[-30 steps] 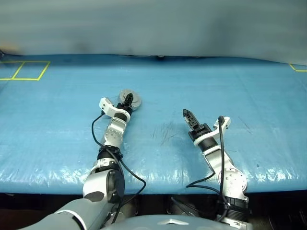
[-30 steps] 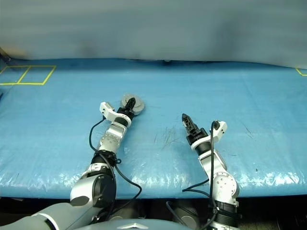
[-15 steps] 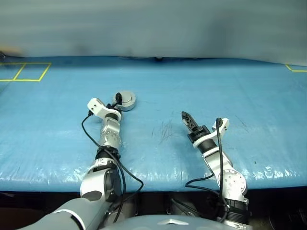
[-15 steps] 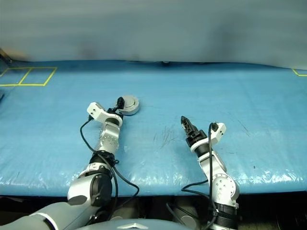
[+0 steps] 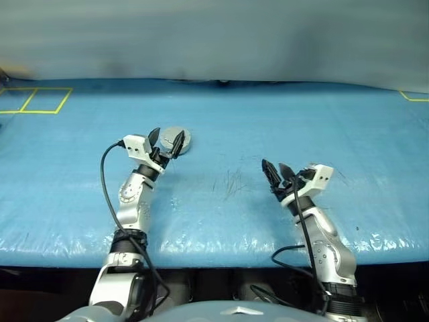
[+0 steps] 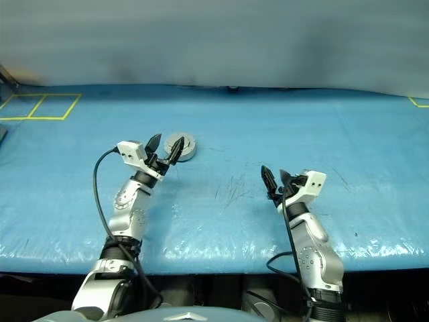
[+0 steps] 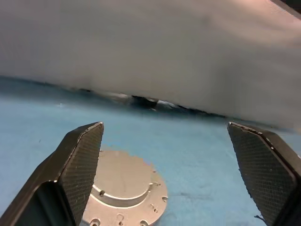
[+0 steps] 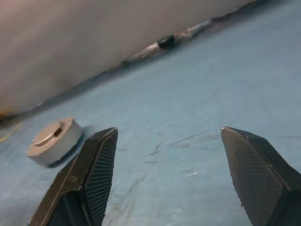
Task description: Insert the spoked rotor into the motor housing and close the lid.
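The motor housing (image 5: pixel 179 140) lies flat on the blue table, with the lid (image 7: pixel 123 181) shut on it, plain grey face and raised circle up. The spoked rotor is hidden. My left gripper (image 5: pixel 167 141) hovers just in front of the housing, open wide, with nothing between its fingers (image 7: pixel 83 160). From that wrist the housing shows low between the jaws. My right gripper (image 5: pixel 274 172) stands open and empty over the table to the right, well apart from the housing (image 8: pixel 53 141).
Yellow tape squares (image 5: pixel 35 100) mark the table's far left corner, and another yellow mark (image 5: pixel 415 96) sits at the far right. A grey backdrop (image 5: pixel 214 40) closes off the rear edge. Scuff marks (image 5: pixel 230 181) lie between the two arms.
My left gripper has come off the housing, drawn back and up, rolled and opened wide. My right gripper has rolled and shifted a little to the right. The housing has shifted a little to the left.
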